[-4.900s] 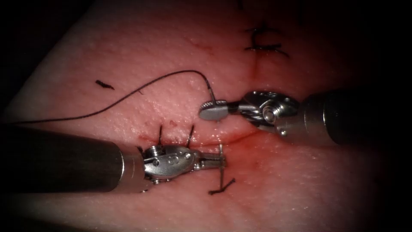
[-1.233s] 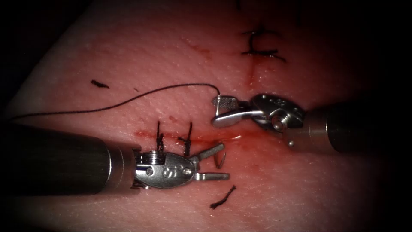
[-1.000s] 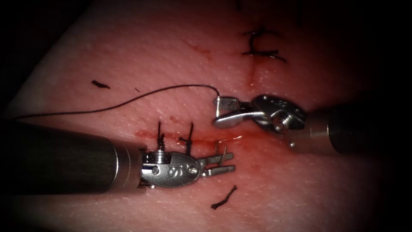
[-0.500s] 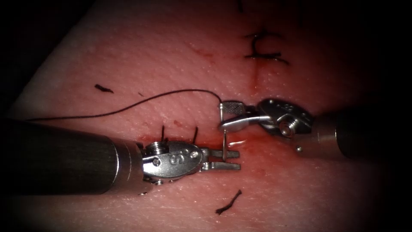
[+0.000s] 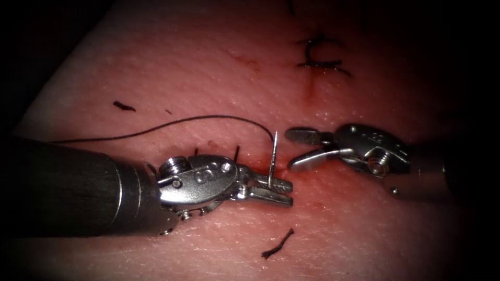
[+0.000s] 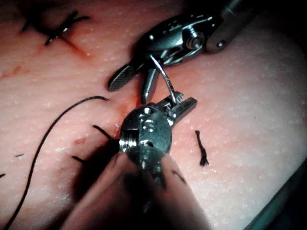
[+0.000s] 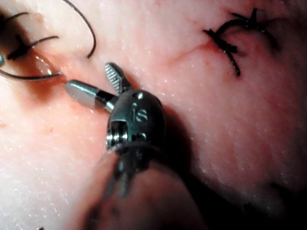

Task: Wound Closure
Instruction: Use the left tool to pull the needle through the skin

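Needle clamped in left end effector; right end effector open, empty.

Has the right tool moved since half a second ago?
Yes. The right tool has backed off rightward from the needle, which the left tool holds.

Right claw agape — empty, over tissue
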Robot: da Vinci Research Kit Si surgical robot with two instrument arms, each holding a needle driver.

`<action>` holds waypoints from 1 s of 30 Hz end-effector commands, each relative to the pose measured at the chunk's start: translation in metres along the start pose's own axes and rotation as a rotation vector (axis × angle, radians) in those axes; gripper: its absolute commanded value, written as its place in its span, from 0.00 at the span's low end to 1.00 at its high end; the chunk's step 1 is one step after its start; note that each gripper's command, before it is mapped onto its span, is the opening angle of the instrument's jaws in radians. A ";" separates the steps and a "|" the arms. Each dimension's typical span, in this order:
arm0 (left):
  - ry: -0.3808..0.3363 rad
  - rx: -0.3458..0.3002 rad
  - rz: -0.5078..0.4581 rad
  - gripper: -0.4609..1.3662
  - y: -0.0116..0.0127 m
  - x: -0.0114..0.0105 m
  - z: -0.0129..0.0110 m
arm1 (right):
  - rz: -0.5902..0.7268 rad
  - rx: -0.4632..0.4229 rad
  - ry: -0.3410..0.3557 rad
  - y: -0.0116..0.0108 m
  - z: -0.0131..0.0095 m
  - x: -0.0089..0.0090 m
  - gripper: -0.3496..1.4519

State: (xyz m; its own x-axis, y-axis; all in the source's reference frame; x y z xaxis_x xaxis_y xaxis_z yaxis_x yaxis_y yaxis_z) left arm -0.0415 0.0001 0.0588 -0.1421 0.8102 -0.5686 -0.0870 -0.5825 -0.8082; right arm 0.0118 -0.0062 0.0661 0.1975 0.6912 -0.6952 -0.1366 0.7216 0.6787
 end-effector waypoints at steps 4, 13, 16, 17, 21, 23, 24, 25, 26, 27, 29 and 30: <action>0.022 -0.054 -0.035 0.06 0.0009 0.0011 -0.0010 | -0.031 0.002 -0.002 -0.0002 0.0000 0.0000 0.83; 0.046 -0.142 -0.073 0.06 0.0038 0.0033 -0.0026 | -0.039 0.003 -0.017 -0.0003 0.0000 0.0000 0.82; 0.058 -0.195 -0.088 0.06 0.0049 0.0040 -0.0031 | -0.039 0.004 -0.016 -0.0005 0.0000 0.0000 0.81; 0.062 -0.211 -0.087 0.06 0.0053 0.0043 -0.0033 | -0.045 0.004 -0.016 -0.0006 0.0000 0.0000 0.81; 0.135 -0.215 0.101 0.06 0.0067 0.0056 -0.0039 | -0.051 0.005 -0.016 -0.0008 0.0000 0.0000 0.81; 0.151 -0.189 0.170 0.06 0.0072 0.0062 -0.0041 | -0.057 0.005 -0.016 -0.0009 0.0000 0.0000 0.81; 0.156 -0.159 0.212 0.06 0.0073 0.0066 -0.0041 | -0.063 0.005 -0.016 -0.0009 0.0000 0.0000 0.81; 0.160 -0.126 0.248 0.06 0.0074 0.0070 -0.0042 | -0.063 0.005 -0.016 -0.0009 0.0000 0.0000 0.81; 0.162 -0.081 0.299 0.06 0.0075 0.0076 -0.0044 | -0.063 0.005 -0.015 -0.0010 0.0000 0.0000 0.81; 0.166 -0.049 0.340 0.06 0.0075 0.0080 -0.0045 | -0.070 0.005 -0.015 -0.0010 0.0000 -0.0001 0.81; 0.176 0.012 0.400 0.06 0.0074 0.0088 -0.0049 | -0.071 0.004 -0.015 -0.0012 0.0000 -0.0002 0.81; 0.201 0.055 0.455 0.06 0.0073 0.0094 -0.0052 | -0.072 0.004 -0.015 -0.0013 0.0000 -0.0003 0.81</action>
State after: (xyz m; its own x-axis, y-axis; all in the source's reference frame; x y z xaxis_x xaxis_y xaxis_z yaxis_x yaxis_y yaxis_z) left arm -0.0384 0.0040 0.0462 0.0185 0.4595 -0.8880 -0.1215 -0.8805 -0.4581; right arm 0.0119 -0.0074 0.0653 0.2212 0.6368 -0.7387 -0.1181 0.7693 0.6278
